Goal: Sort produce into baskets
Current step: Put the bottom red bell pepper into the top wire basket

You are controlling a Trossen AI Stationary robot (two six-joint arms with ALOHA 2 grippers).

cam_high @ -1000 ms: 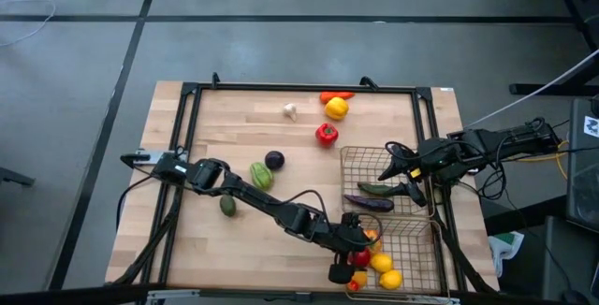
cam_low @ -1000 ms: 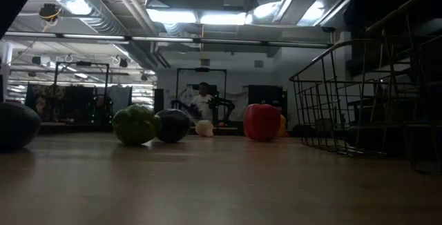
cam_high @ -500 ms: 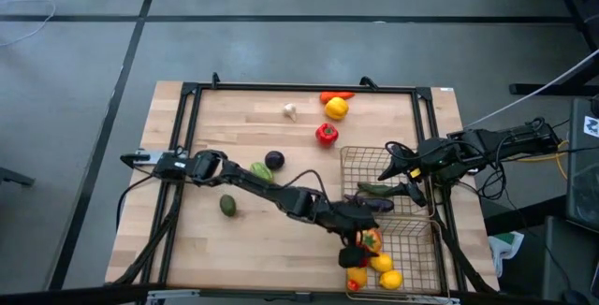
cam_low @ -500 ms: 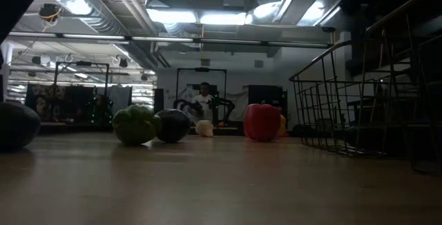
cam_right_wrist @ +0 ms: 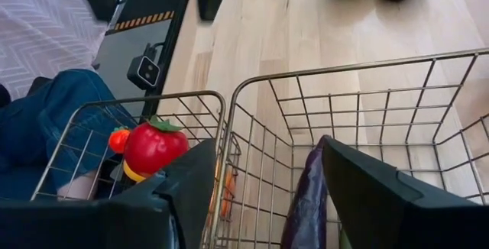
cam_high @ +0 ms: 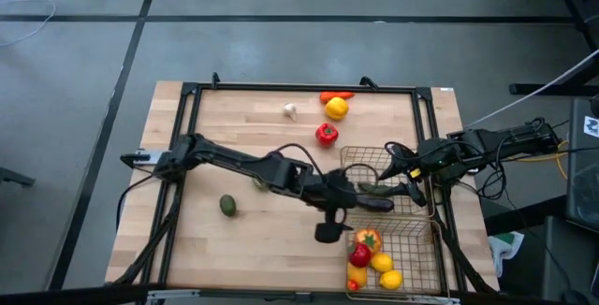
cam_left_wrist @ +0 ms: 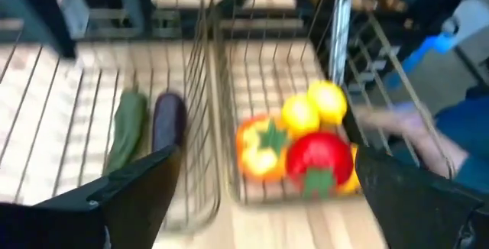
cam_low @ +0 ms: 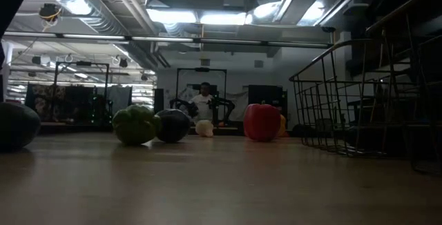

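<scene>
Two wire baskets stand side by side at the table's right. The near basket (cam_high: 429, 249) holds a red tomato (cam_left_wrist: 319, 157), an orange pepper (cam_left_wrist: 262, 147) and lemons (cam_left_wrist: 313, 105). The far basket (cam_high: 374, 150) holds a green cucumber (cam_left_wrist: 127, 127) and a purple eggplant (cam_left_wrist: 167, 121). My left gripper (cam_high: 348, 213) hovers open and empty at the baskets' left side, pointing toward them. My right gripper (cam_high: 412, 181) hangs open and empty over the far basket. A red pepper (cam_high: 326, 134), yellow pepper (cam_high: 336, 108), carrot, garlic (cam_high: 290, 110) and avocado (cam_high: 227, 205) lie on the table.
A green pepper (cam_low: 136, 124) and a dark purple piece (cam_low: 173, 125) sit mid-table, under my left arm in the high view. A black frame (cam_high: 192, 94) borders the tabletop. A person in jeans (cam_right_wrist: 46, 127) is beyond the table's near right corner.
My left gripper has risen out of the near basket and moved toward the table's far edge, staying open and empty. The orange pepper stays in the near basket. My left arm now crosses over the green pepper and the purple piece.
</scene>
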